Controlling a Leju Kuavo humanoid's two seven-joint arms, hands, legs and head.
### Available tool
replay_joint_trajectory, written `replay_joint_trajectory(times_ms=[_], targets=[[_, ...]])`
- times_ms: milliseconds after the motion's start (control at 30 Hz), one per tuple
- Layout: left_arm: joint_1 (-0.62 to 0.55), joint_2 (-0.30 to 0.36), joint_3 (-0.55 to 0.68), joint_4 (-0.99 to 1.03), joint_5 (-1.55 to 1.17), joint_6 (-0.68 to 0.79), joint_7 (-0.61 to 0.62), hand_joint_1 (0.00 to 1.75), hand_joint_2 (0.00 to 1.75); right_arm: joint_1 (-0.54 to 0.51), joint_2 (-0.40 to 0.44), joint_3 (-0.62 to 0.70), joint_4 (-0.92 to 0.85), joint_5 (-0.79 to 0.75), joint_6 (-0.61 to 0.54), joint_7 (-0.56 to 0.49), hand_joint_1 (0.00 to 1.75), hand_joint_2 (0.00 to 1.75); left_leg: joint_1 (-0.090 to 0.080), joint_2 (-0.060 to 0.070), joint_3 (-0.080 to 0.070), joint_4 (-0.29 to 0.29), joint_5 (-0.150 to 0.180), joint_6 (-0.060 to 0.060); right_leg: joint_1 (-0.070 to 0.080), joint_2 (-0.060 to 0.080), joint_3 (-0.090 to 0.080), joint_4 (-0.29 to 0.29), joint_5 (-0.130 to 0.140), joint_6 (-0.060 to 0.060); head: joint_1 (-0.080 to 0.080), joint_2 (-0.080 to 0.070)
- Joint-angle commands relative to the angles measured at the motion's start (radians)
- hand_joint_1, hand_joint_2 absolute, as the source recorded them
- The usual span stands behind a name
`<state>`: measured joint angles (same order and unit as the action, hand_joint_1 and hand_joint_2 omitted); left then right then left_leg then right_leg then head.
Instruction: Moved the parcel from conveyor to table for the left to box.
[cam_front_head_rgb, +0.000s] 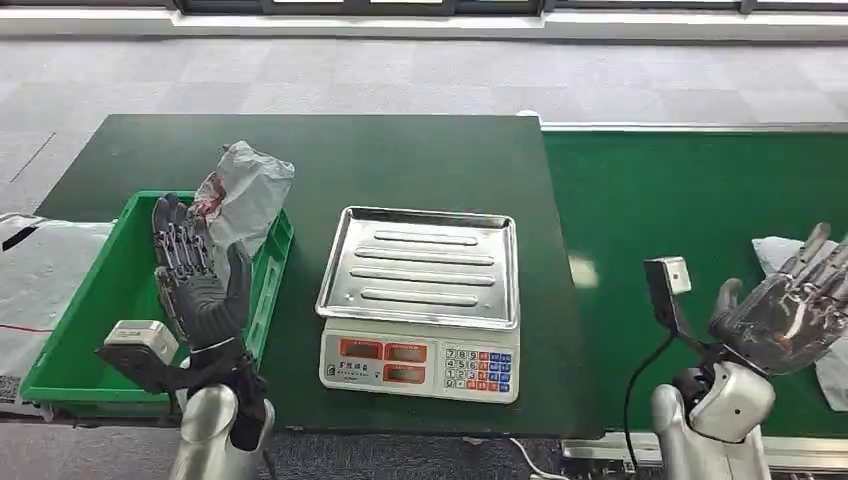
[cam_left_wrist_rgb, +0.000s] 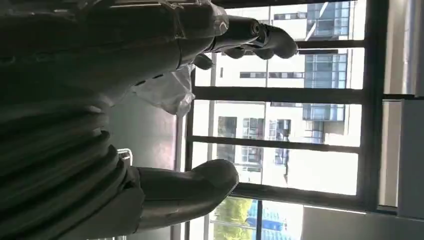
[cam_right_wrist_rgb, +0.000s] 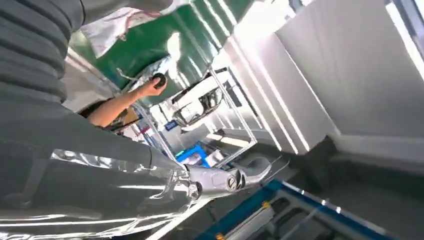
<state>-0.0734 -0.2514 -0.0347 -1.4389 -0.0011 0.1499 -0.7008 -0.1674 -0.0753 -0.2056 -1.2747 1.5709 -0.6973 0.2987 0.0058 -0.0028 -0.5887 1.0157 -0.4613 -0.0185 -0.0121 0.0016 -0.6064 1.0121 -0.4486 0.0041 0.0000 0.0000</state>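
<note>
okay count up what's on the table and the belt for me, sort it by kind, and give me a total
Grey plastic parcels: 3, one leaning at the green bin's far corner, one on the conveyor behind the right robot hand, one at the table's left edge
Green bins: 1
Weighing scales: 1
Total: 5

Grey parcel (cam_front_head_rgb: 243, 192) (crumpled), leaning on bin rim (cam_front_head_rgb: 272, 262)

Legible digits on the scale's keypad.
</note>
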Motion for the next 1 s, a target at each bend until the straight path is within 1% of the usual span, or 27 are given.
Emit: replay_joint_trajectory(times_ms=[33,167,200,233,267,300,367,467,667,767,800,867,1000], targets=[[0.087,0.024,-0.029,0.007,0.002,0.032,0.009,0.0,1.75,-0.197,-0.216,-0.113,0.551,-0.068,-0.001,-0.071,0.0,1.75,-0.001,-0.001,0.005,-0.004,0.001,0.002,-0.001,-0.002,0.006,-0.005,0.001,0.002,0.0,0.0],[0.096,0.024,-0.032,0.005,0.001,0.029,0.025,0.0,1.75,-0.219,-0.17,-0.205,0.559,-0.026,-0.001,-0.108,0.0,1.75,-0.002,-0.001,0.003,-0.002,0.0,0.002,-0.002,-0.001,0.004,-0.003,0.0,0.001,0.0,0.0],[0.096,0.025,-0.033,0.013,0.001,0.029,0.026,0.0,1.75,-0.227,-0.159,-0.238,0.568,-0.031,-0.001,-0.129,0.0,1.75,-0.001,-0.002,0.004,-0.003,0.0,0.003,-0.002,-0.003,0.006,-0.004,0.0,0.001,0.0,0.0],[0.093,0.024,-0.033,0.023,0.001,0.029,0.026,0.0,1.75,-0.235,-0.152,-0.272,0.581,-0.032,-0.001,-0.144,0.0,1.75,-0.001,0.0,0.003,-0.002,-0.001,0.002,-0.001,0.0,0.004,-0.003,0.0,0.001,0.0,0.0],[0.09,0.024,-0.034,0.029,-0.002,0.028,0.027,0.0,1.75,-0.242,-0.147,-0.301,0.592,-0.04,-0.001,-0.165,0.0,1.75,-0.002,-0.001,0.005,-0.003,0.0,0.002,-0.002,-0.001,0.005,-0.003,0.0,0.001,0.0,0.0],[0.088,0.023,-0.034,0.031,-0.003,0.027,0.027,0.0,1.75,-0.244,-0.144,-0.325,0.595,-0.057,-0.001,-0.186,0.0,1.75,-0.002,-0.001,0.003,-0.001,0.0,0.002,-0.002,-0.001,0.003,-0.002,0.0,0.001,0.0,0.0],[0.084,0.024,-0.039,0.032,-0.011,0.02,0.037,0.0,1.75,-0.232,-0.139,-0.356,0.575,-0.046,-0.001,-0.201,0.0,1.75,-0.002,-0.002,0.005,-0.003,0.0,0.002,-0.002,-0.002,0.005,-0.004,0.0,0.0,0.0,0.0],[0.079,0.024,-0.04,0.035,-0.018,0.013,0.048,0.0,1.75,-0.225,-0.136,-0.399,0.579,-0.054,-0.001,-0.223,0.0,1.75,-0.002,-0.003,0.003,-0.002,0.0,0.002,-0.002,-0.003,0.004,-0.002,-0.001,0.002,0.0,0.0],[0.074,0.022,-0.045,0.046,-0.029,0.003,0.054,0.0,1.75,-0.235,-0.14,-0.473,0.627,-0.068,-0.001,-0.255,0.0,1.75,-0.002,-0.002,0.004,-0.003,0.0,0.003,-0.002,-0.002,0.005,-0.003,-0.001,0.002,0.0,0.0],[0.074,0.022,-0.045,0.046,-0.029,0.003,0.054,0.0,1.75,-0.235,-0.14,-0.473,0.627,-0.068,-0.001,-0.255,0.0,1.75,-0.001,-0.001,0.002,-0.002,-0.001,0.003,-0.002,-0.001,0.003,-0.002,-0.001,0.002,0.0,0.0],[0.074,0.022,-0.045,0.046,-0.029,0.003,0.054,0.0,1.75,-0.235,-0.14,-0.473,0.627,-0.068,-0.001,-0.255,0.0,1.75,-0.002,0.0,0.004,-0.003,-0.001,0.003,-0.002,-0.001,0.005,-0.003,-0.001,0.002,0.0,0.0],[0.074,0.022,-0.045,0.046,-0.029,0.003,0.054,0.0,1.75,-0.235,-0.14,-0.473,0.627,-0.068,-0.001,-0.255,0.0,1.75,-0.002,-0.001,0.002,-0.001,-0.001,0.003,-0.002,-0.001,0.002,-0.001,-0.001,0.002,0.0,0.0],[0.074,0.022,-0.045,0.046,-0.029,0.003,0.054,0.0,1.75,-0.235,-0.14,-0.473,0.627,-0.068,-0.001,-0.255,0.0,1.75,-0.002,0.0,0.003,-0.002,-0.001,0.003,-0.002,0.0,0.004,-0.003,0.0,0.002,0.0,0.0]])
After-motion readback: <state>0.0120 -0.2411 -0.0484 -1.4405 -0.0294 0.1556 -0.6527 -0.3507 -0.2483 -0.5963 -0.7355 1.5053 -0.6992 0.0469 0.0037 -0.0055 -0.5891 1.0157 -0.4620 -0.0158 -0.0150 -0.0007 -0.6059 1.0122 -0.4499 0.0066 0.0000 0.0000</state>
